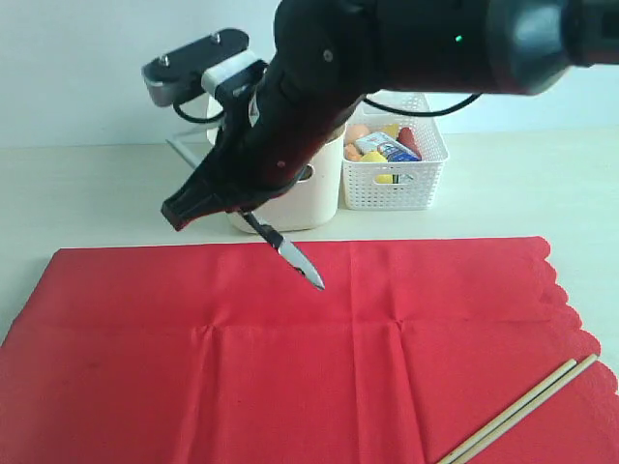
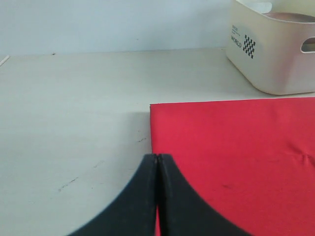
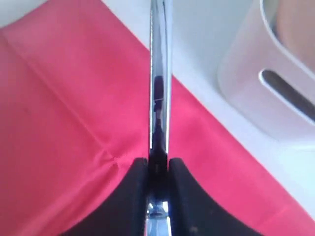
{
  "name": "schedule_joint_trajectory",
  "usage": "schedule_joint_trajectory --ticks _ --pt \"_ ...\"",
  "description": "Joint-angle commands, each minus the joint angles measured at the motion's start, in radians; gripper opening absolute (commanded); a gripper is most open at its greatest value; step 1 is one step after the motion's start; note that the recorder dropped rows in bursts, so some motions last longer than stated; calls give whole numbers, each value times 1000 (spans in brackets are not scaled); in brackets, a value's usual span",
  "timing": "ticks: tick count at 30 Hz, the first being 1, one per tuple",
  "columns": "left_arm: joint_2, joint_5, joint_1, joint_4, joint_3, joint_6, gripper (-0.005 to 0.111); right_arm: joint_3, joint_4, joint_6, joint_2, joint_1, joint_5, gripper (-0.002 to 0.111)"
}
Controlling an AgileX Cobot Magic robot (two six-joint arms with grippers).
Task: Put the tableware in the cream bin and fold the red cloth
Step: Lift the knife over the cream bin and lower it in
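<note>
The right tool [image 1: 250,215] grips the silver knife [image 1: 295,259], blade slanting toward 4 o'clock over the red cloth [image 1: 242,367], with the cream bin [image 1: 314,198] at the cloth's 12 o'clock. The chopsticks [image 1: 522,411] lie at its 4 o'clock corner. The left tool [image 2: 157,160] is clenched, empty.

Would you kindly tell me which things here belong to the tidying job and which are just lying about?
Job: silver knife in the right hand; chopsticks on the red cloth; cream bin.
Lying about: white lattice basket, with the milk carton in it.
</note>
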Motion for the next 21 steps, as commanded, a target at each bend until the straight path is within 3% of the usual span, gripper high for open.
schedule_joint_trajectory --ticks 1,5,8,15,21 --pt "-6 -8 0 -10 2 0 0 -2 -10 -37 -80 -35 -91 0" --pt "-6 -8 0 -10 2 0 0 -2 26 -65 -117 -116 -213 0" --pt "-6 -8 0 -10 2 0 0 -2 176 -234 -121 -180 -312 0" --pt "-6 -8 0 -10 2 0 0 -25 867 -946 -76 -318 -368 0" --pt "-6 -8 0 -10 2 0 0 -112 1520 -1549 50 -448 -54 0"
